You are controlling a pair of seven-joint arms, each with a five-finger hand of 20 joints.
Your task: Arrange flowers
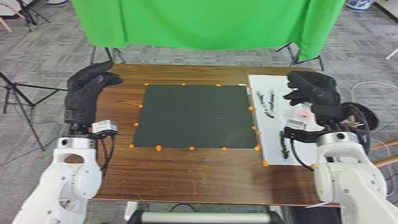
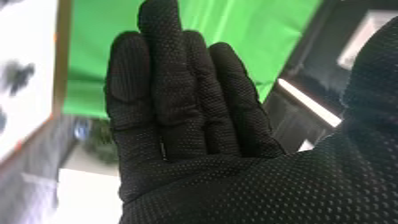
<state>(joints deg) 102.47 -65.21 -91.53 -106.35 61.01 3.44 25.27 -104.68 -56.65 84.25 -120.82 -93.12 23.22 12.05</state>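
pot (image 1: 359, 4) on floor (image 1: 209, 56), contents unclear, left hand (image 1: 84, 95), right hand (image 1: 313, 89), both empty, fingers relaxed

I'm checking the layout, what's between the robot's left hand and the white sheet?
In the head view, a dark mat lies between the left hand and the white sheet.

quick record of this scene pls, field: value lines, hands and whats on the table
surface: brown wooden table
middle: dark square mat, orange dots around its edges
right side: white sheet with dark shapes, too small to identify
left hand: black glove, by the table's left edge
right hand: black glove, over the white sheet, fingers partly curled
beyond far edge: green cloth
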